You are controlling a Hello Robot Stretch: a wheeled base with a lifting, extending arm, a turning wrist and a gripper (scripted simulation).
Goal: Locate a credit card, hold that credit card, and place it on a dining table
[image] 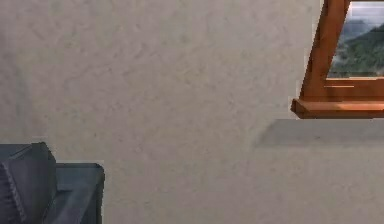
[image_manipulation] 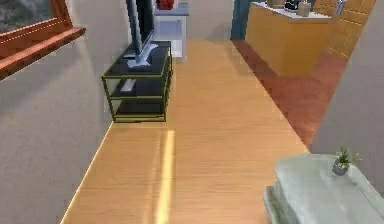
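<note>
Clearly this is search: facing bare wall [image: 150, 90], better turn toward the TV stand [image_manipulation: 140, 85] and far counter [image_manipulation: 290, 40], scanning their top edges slowly; where the credit card lies, and the jaws' state, I cannot tell

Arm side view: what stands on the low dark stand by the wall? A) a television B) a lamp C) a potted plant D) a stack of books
A: a flat dark television stands upright on its foot on the top shelf of the stand, beside the wall.
</note>
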